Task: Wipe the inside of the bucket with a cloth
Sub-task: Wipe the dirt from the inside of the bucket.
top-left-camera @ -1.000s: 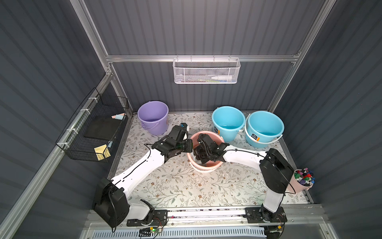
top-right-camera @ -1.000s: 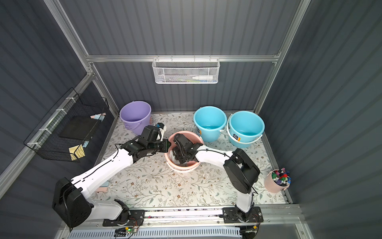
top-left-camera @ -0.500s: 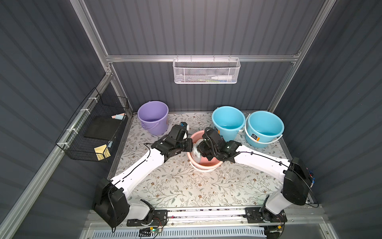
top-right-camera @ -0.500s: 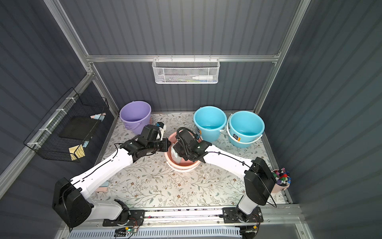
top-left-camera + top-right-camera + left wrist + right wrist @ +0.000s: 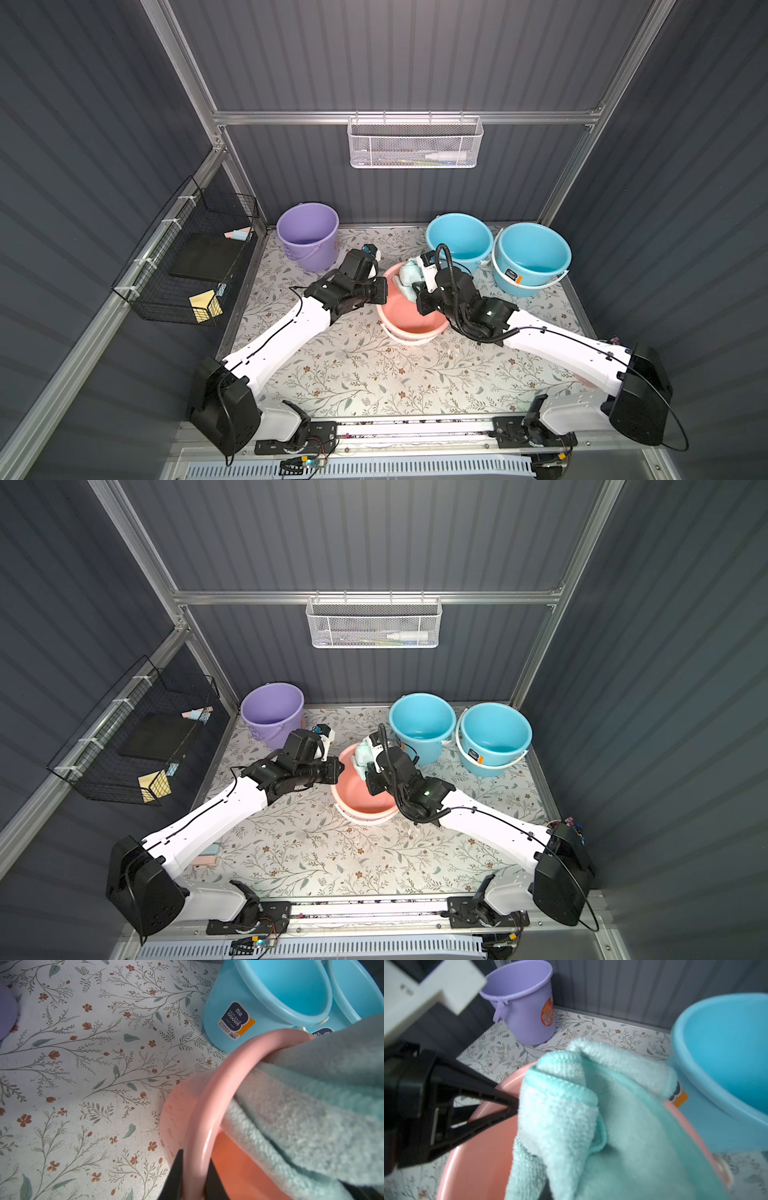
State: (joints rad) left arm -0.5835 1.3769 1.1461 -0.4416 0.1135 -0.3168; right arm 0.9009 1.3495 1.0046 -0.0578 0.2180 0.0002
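A pink bucket (image 5: 409,320) (image 5: 361,796) stands mid-table on the floral mat. My left gripper (image 5: 380,289) (image 5: 337,769) is shut on its left rim. In the left wrist view the black fingers (image 5: 176,1174) pinch the rim (image 5: 207,1109) from both sides. The pale aqua cloth (image 5: 409,272) (image 5: 363,754) is bunched up at the bucket's far rim, held by my right gripper (image 5: 419,286). In the right wrist view the cloth (image 5: 612,1126) covers that gripper's fingers and hangs over the bucket's inside (image 5: 477,1157).
A purple bucket (image 5: 307,235) stands at the back left. Two blue buckets (image 5: 459,241) (image 5: 532,257) stand close behind the pink one on the right. A black wire basket (image 5: 187,266) hangs on the left wall and a white mesh basket (image 5: 415,143) on the back wall.
My right arm has swung outward, and its gripper has come up from deep in the bucket to the far rim, bringing the cloth. The left gripper has stayed on the rim.
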